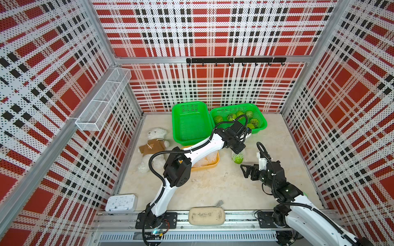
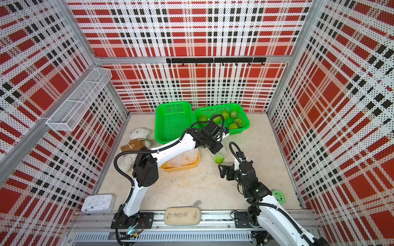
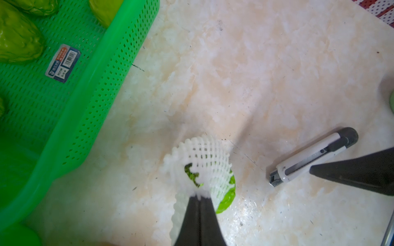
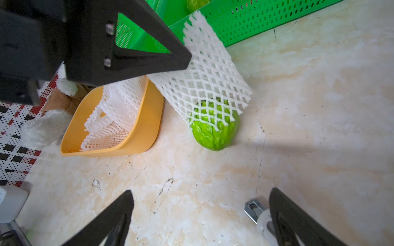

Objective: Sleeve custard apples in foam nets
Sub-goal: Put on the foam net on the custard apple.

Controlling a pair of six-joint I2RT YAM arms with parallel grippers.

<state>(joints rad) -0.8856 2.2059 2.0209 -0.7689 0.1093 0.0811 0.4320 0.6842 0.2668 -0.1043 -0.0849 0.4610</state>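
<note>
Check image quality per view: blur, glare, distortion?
In both top views: sharp, walls bowed by wide-angle lens. Left wrist: foam net washed out, shut left gripper blurred near the lens. Right wrist: custard apple crisp, open right gripper soft, shadow band across the table.

One glossy yellow-green custard apple [image 4: 215, 132] with lumpy skin lies on the table [image 1: 213, 187], just toward 3 o'clock from its centre. A white foam net [image 4: 204, 85] with diamond-shaped holes covers the fruit's upper half. The net's far end is lifted off the table and slants up toward 11 o'clock. About six more custard apples [image 1: 232, 117], some dark-speckled, sit bare in a green basket [image 1: 263, 122] at 12 o'clock from the sleeved fruit. Spare foam nets [image 4: 115, 119] lie heaped in a yellow tray [image 4: 149, 127] at 9 o'clock from it.
</note>
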